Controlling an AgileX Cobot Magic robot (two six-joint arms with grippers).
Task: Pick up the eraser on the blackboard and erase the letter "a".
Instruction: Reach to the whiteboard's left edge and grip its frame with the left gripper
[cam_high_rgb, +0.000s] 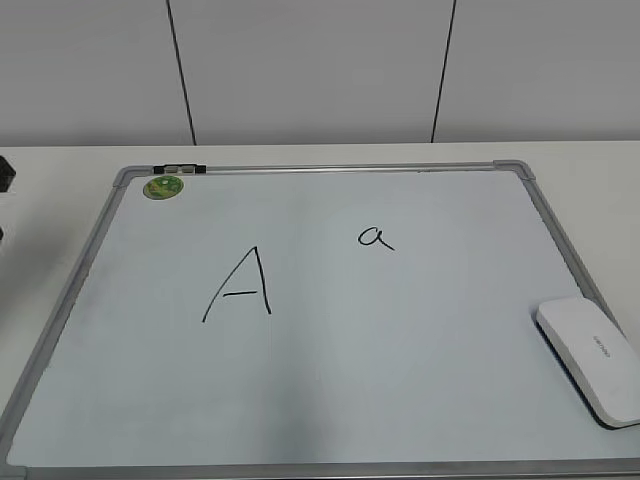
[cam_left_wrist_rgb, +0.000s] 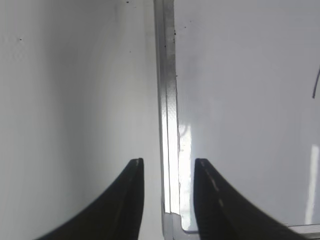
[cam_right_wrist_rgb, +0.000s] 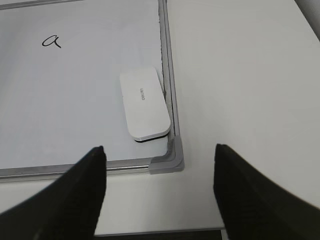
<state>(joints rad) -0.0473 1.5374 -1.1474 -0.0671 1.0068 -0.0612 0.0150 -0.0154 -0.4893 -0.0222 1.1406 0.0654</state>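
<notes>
The blackboard (cam_high_rgb: 320, 380), a white board with a grey frame and a green sticker (cam_high_rgb: 163, 186), lies flat on the table. The small letter "a" (cam_high_rgb: 376, 237) is right of a large capital "A" (cam_high_rgb: 240, 286). The white eraser (cam_high_rgb: 592, 361) lies at the board's near right edge. In the right wrist view the eraser (cam_right_wrist_rgb: 144, 104) lies by the frame corner and the "a" (cam_right_wrist_rgb: 51, 41) is at the upper left. My right gripper (cam_right_wrist_rgb: 160, 150) is open, above the table in front of that corner. My left gripper (cam_left_wrist_rgb: 168, 162) is open over the board's left frame (cam_left_wrist_rgb: 167, 125).
The white table (cam_high_rgb: 60, 165) surrounds the board. A white panelled wall (cam_high_rgb: 320, 70) stands behind. A dark object (cam_high_rgb: 5, 172) shows at the far left edge. A grey corner cap (cam_right_wrist_rgb: 170, 161) is near my right gripper.
</notes>
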